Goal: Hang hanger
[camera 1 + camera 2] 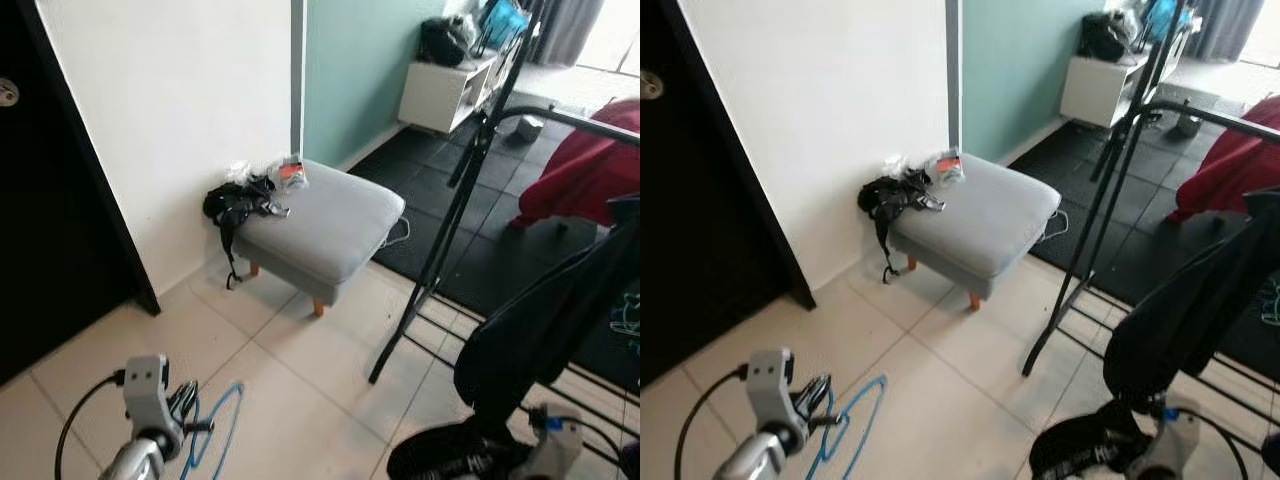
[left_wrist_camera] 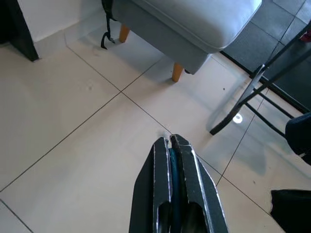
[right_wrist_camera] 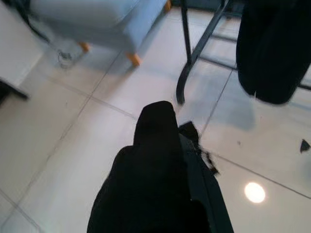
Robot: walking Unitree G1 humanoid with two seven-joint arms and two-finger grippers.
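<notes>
A blue wire hanger (image 1: 215, 432) hangs low over the tiled floor at the lower left, with my left gripper (image 1: 192, 408) shut on it. In the left wrist view a blue strip shows between the closed fingers (image 2: 160, 170). The black clothes rack (image 1: 437, 255) stands to the right, its top rail (image 1: 570, 118) running toward the right edge. A dark garment (image 1: 550, 320) hangs from it. My right gripper (image 3: 167, 145) is low at the lower right beside that garment, and black cloth (image 3: 155, 160) drapes over it and hides part of it.
A grey footstool (image 1: 325, 228) stands against the white wall, with a black strap bundle (image 1: 237, 205) on its corner. A dark door (image 1: 50, 200) is at the left. Red fabric (image 1: 590, 170) and a white shelf unit (image 1: 445, 95) lie beyond the rack. A black item with white lettering (image 1: 450, 458) is at my right gripper.
</notes>
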